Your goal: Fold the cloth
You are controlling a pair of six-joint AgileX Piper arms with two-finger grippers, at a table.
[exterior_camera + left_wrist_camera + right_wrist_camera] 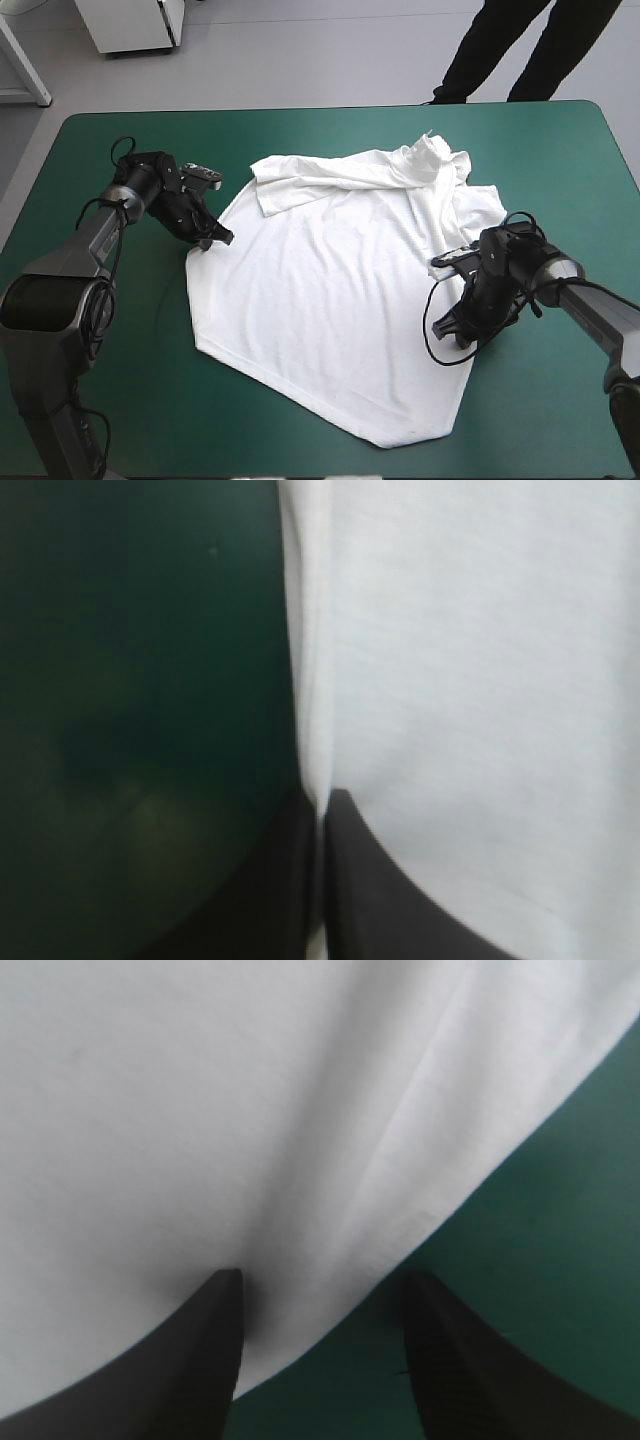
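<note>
White T-shirt (330,290) spread mostly flat on the teal-green cover (110,400), at mid-table and a little toward the right side, well apart from the left edge and short of the near edge. Plain white over all of the side shown, lightly creased, with soft wrinkles across the body. At the far-left corner of the shirt, a sleeve (285,185) folded over onto the body. Farther right along the far side, a bunched, raised heap (440,165) of cloth, too crumpled to sort into parts. Nearest corner drawn out to a blunt point toward the near edge, right of centre. Left gripper (222,238) low at the shirt's left edge, about halfway along it, reaching in from the left side of the table. Seen from the left wrist: black fingers (400,900) pressed together into one pointed arch, the shirt's edge pinched in the thin seam between them, white cloth ahead on one side and bare cover on the other. Right gripper (452,330) low at the shirt's right edge, along its nearer half, reaching in from the right side. Seen from the right wrist: fingers (190,1360) spread well apart, holding nothing, one tip over the white cloth and the other over bare cover, the shirt's edge slanting across the gap between them, a soft ridge of cloth just ahead. Contact between these tips and the cloth impossible to judge.
</note>
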